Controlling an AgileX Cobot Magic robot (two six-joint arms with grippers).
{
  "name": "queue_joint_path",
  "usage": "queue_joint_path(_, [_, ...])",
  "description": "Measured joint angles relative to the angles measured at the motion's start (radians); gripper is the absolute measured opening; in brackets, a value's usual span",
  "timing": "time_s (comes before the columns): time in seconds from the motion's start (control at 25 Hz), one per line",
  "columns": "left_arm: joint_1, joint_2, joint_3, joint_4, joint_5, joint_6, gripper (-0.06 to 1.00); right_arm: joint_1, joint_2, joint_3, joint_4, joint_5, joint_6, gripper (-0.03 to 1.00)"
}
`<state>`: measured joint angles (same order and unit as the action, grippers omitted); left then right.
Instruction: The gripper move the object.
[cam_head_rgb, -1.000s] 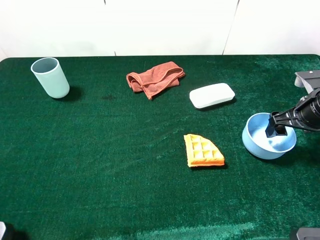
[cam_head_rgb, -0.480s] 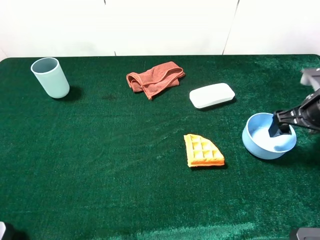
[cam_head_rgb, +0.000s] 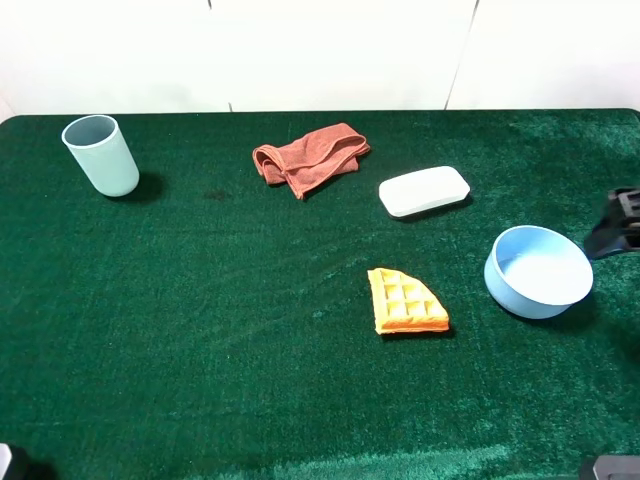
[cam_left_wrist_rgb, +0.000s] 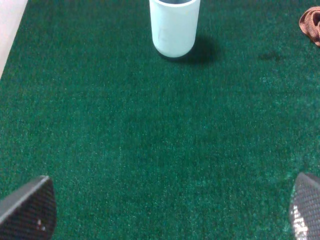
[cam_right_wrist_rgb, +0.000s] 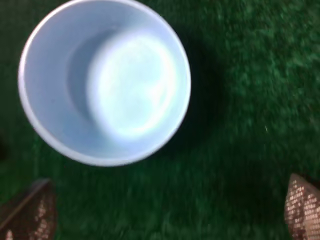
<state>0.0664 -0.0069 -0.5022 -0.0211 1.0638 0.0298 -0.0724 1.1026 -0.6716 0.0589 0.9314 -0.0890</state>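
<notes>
The light-blue bowl (cam_head_rgb: 538, 272) stands upright and empty on the green cloth at the right, right of the waffle piece. My right gripper (cam_head_rgb: 614, 230) is a dark shape at the right edge, just beyond the bowl and apart from it. In the right wrist view the bowl (cam_right_wrist_rgb: 105, 80) lies ahead of the open right gripper (cam_right_wrist_rgb: 167, 212), whose fingertips (cam_right_wrist_rgb: 30, 215) are spread wide with nothing between them. My left gripper (cam_left_wrist_rgb: 167, 210) is open and empty over bare cloth, facing the cup (cam_left_wrist_rgb: 174, 25).
A pale blue-green cup (cam_head_rgb: 100, 155) stands at the back left. A crumpled red-brown cloth (cam_head_rgb: 310, 158) and a flat white case (cam_head_rgb: 424, 190) lie at the back middle. An orange waffle piece (cam_head_rgb: 405, 301) lies near the centre. The table's right edge is close to the bowl.
My right gripper had a finger over the bowl's rim; it has let go and pulled back to the right, away from the bowl. The bowl stays in place.
</notes>
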Motion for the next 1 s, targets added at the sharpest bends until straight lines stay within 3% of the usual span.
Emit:
queue_joint_path(0.16, [0.000, 0.000, 0.000, 0.000, 0.000, 0.000, 0.93, 0.000, -0.179, -0.002, 0.000, 0.110, 0.026, 0.69])
queue_joint_path(0.6, [0.000, 0.000, 0.000, 0.000, 0.000, 0.000, 0.93, 0.000, -0.645, -0.002, -0.052, 0.278, 0.034, 0.69])
queue_joint_path(1.0, [0.000, 0.000, 0.000, 0.000, 0.000, 0.000, 0.93, 0.000, -0.845, 0.009, -0.024, 0.261, 0.031, 0.69])
